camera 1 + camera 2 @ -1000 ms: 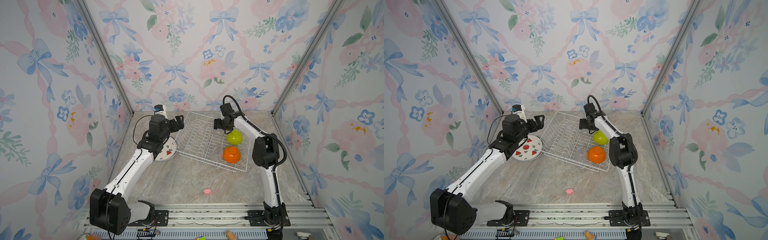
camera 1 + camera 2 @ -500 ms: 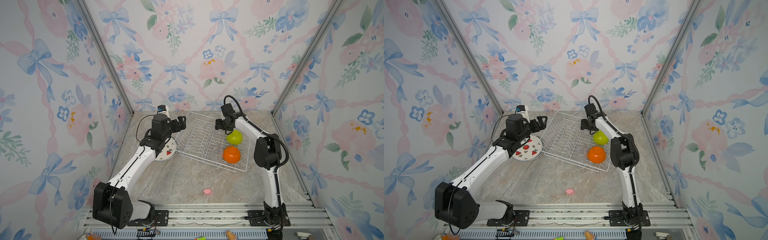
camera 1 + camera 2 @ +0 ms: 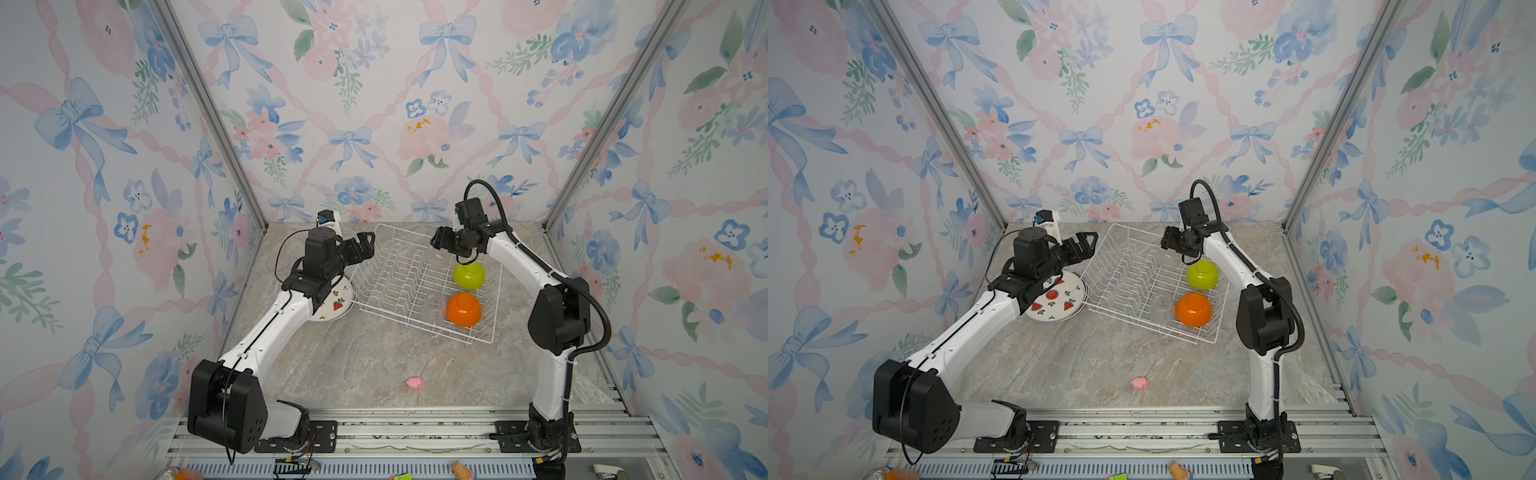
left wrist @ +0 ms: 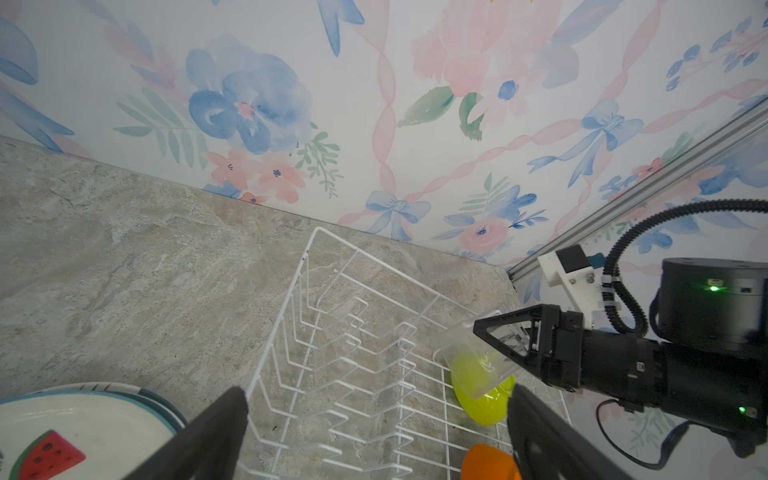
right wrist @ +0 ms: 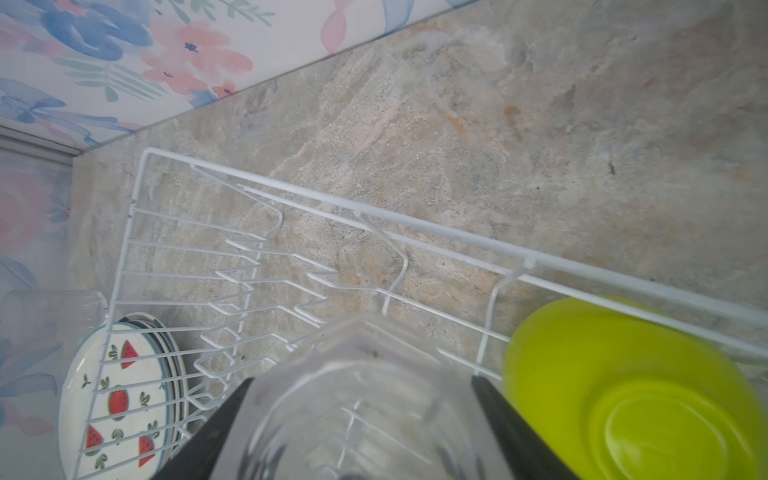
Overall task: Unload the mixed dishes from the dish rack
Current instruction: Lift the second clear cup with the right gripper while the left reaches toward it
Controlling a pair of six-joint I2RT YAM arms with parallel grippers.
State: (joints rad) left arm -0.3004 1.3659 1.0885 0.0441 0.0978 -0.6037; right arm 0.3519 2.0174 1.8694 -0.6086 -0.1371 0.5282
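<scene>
**Left gripper** (image 3: 367, 246): fingers (image 4: 208, 436) spread wide, nothing between them (the left wrist view shows rack wire, worktop and parts of both bowls beyond the gap). It hovers at the left corner of the dish rack (image 3: 395, 278), above the plate stack.

**Right gripper** (image 3: 437, 241): clamped on 1 clear drinking glass, the held glass (image 4: 469, 361). In the right wrist view this glass (image 5: 353, 395) fills the space between both fingers. It is tilted, raised off the rack wires and sits just above the lime-green bowl (image 3: 468, 275).

**Dish rack:** white wire basket, set askew on the marble-pattern worktop (image 3: 374, 365). Its far corner lies near the worktop's far edge.

**Rack contents:**
- The lime-green bowl is base up, against the rack's right side.
- The orange bowl (image 3: 463, 309) is base up, in the rack's near right corner.
- The racked glass (image 3: 433, 301) is clear, just beside the orange bowl on its left.

**Plates** (image 3: 1059, 303): a stack of white plates with watermelon prints, flat on the worktop near its left edge, at the rack's left corner. The left arm covers part of the stack in both top views, and the plate count cannot be told.

**Outer glass** (image 5: 54, 316): clear and blurred, outside the rack beside the plates.

**Pink toy** (image 3: 415, 383): near the worktop's front edge, well apart from the rack.
</scene>
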